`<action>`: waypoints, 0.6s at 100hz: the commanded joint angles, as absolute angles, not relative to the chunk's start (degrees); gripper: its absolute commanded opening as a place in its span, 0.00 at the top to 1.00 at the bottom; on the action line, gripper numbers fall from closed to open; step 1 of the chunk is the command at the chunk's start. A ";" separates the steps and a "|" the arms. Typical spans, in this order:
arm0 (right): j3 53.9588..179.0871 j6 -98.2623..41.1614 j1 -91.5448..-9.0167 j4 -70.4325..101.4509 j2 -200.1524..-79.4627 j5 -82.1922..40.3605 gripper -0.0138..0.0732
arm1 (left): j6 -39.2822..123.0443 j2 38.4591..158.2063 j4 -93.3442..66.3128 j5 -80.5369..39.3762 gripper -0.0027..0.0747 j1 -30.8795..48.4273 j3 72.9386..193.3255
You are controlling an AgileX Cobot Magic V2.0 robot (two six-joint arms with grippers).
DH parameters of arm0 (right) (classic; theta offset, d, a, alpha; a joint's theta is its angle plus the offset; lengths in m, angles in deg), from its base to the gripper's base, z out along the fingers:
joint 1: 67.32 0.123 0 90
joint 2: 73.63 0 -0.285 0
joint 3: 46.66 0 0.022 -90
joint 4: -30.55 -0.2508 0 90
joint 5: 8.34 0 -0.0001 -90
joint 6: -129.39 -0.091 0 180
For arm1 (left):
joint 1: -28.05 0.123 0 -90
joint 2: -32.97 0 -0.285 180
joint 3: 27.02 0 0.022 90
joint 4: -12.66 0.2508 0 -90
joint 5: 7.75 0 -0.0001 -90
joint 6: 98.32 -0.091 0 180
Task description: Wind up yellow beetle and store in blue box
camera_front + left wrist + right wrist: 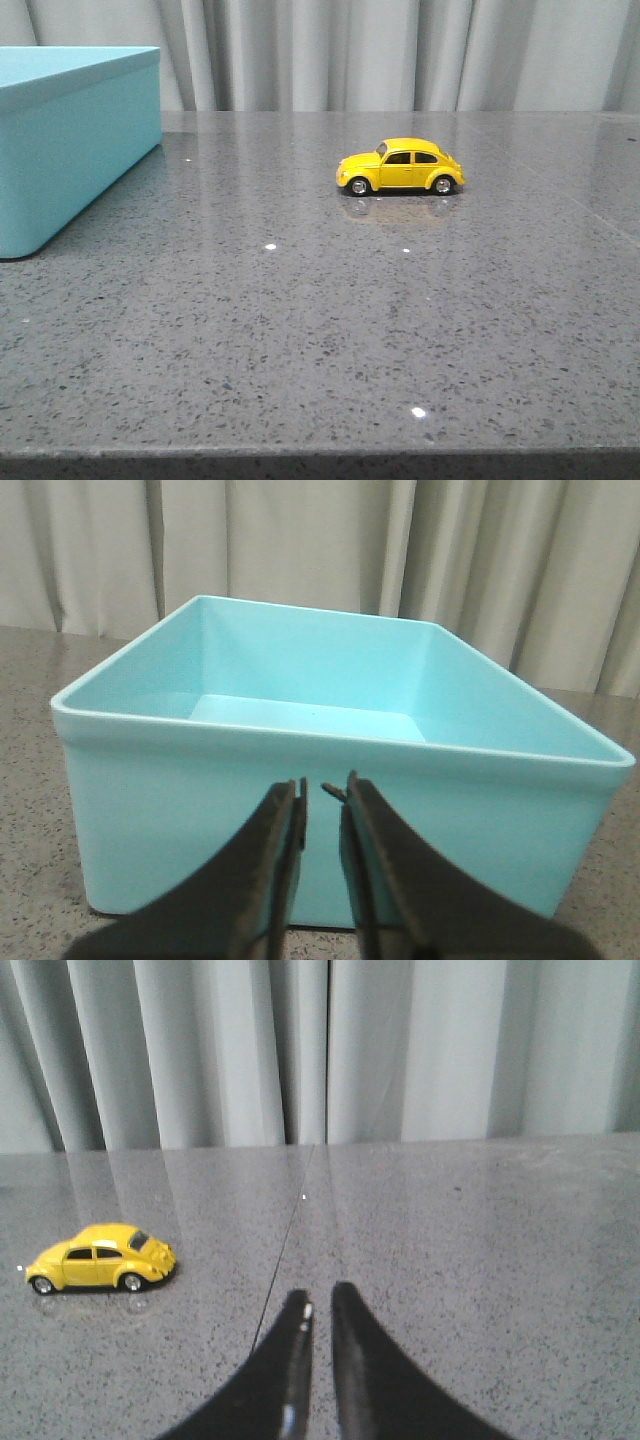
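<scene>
The yellow beetle [400, 167] stands on its wheels on the grey stone table, right of the middle, nose to the left. The blue box [70, 150] stands at the far left, open at the top. Neither gripper shows in the front view. In the left wrist view my left gripper [325, 785] is empty, its jaws almost together, close in front of the blue box's near wall [200, 810]; the box's inside looks empty. In the right wrist view my right gripper [318, 1300] is shut and empty above the table, with the beetle [100, 1258] some way off to its side.
The speckled grey table [320, 330] has a thin seam line [290, 1230] across it. Grey curtains [400, 50] hang behind the table's far edge. The table's front edge [320, 455] runs along the bottom of the front view.
</scene>
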State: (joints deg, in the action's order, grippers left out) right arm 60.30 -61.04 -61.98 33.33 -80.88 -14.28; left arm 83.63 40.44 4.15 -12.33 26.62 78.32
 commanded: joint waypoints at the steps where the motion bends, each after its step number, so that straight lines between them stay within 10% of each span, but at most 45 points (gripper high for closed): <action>1: 63.64 -60.99 -62.07 33.23 -80.10 -11.67 0.59 | 83.98 38.71 3.39 -8.23 0.66 26.20 80.42; 36: 70.24 -60.94 -62.07 33.29 -82.77 -22.78 0.47 | 83.31 41.34 6.73 -11.20 0.37 26.20 85.65; 60: 78.45 -60.94 -62.07 33.29 -93.20 -29.08 0.40 | 83.31 49.17 6.73 -18.11 0.36 26.20 94.25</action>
